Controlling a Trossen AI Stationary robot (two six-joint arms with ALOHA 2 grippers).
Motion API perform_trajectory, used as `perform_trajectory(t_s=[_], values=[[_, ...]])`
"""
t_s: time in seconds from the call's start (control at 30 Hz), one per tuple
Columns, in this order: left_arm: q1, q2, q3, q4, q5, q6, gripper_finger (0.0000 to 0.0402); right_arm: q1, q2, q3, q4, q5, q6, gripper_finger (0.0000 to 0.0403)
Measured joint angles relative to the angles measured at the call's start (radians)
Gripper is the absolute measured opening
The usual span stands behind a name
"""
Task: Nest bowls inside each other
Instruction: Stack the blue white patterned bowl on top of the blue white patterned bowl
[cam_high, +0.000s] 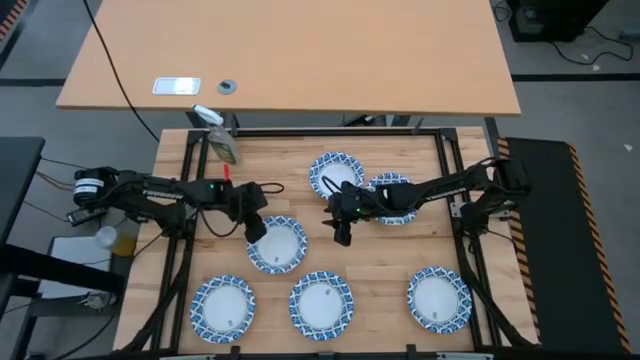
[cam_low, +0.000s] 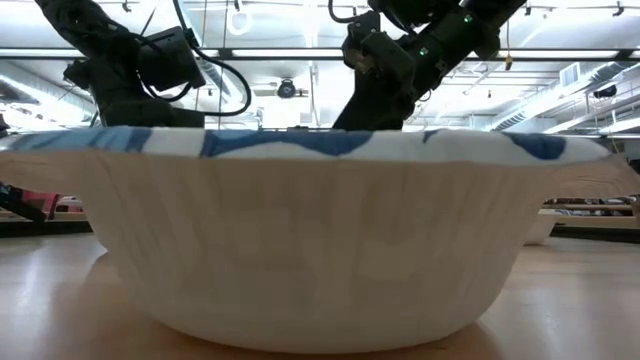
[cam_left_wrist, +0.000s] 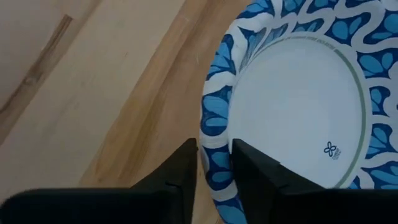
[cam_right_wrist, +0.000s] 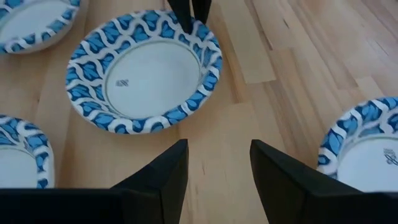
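Pickup is the step in hand, as I read it: my left gripper (cam_left_wrist: 214, 168) straddles the rim of the middle bowl (cam_high: 277, 244), one finger inside the patterned lip and one outside. The gap between them is narrow, about the rim's own thickness, and the lip sits between them. I cannot tell whether they are pinching yet, so I would not call it held.

My right gripper (cam_right_wrist: 219, 163) hangs over bare wood near the table's centre, its fingers clearly apart and holding nothing. Just behind it are the two rear bowls (cam_high: 337, 174), which lie side by side, the right-hand one (cam_high: 392, 197) partly under the arm.

Three more bowls line the near edge: the near-left bowl (cam_high: 223, 306), the near-centre bowl (cam_high: 321, 303) and the near-right bowl (cam_high: 438, 298), each apart from its neighbour.

Next, I judge, the pinch has to be firm before any lift, because a thin rim may flex or slip. Then the bowl goes up level and across to a neighbour.

Room is fair. The near-centre bowl lies close by the one I am on, with open wood between. The table frame (cam_high: 444, 160) and the trailing cables by the left arm are the edges to mind, and the right arm stands close enough to crowd a rightward carry.
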Motion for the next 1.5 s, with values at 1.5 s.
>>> perform_trajectory(t_s=[1.5], values=[[0.000,-0.001,-0.001,0.119,-0.046,-0.057,0.0055,0.198,0.342,0.235,0.005,0.236,-1.099,0.0200]])
